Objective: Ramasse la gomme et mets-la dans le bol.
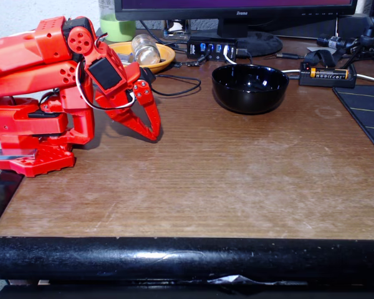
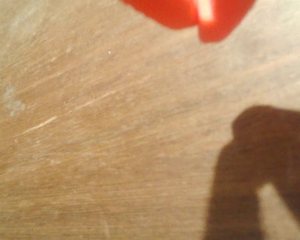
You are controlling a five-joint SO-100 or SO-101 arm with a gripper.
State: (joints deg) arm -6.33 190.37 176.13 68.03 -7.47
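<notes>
When you look at the fixed view from the near side, you first meet the black padded edge of the table, running the full width. Behind it the brown table top lies bare and scratched over a wide area, so you have much free room in the middle and toward 3 o'clock.

At about 9 o'clock stands the red arm, folded low. Its gripper points down with the tips at or just above the wood, and the fingers look pressed together; in the wrist view the blurred red tips also sit almost closed.

Farther, at about 1 o'clock, you see the black bowl, well apart from the gripper. Whether the eraser is inside, you cannot tell. Behind lie the orange dish, cables and the monitor base.
</notes>
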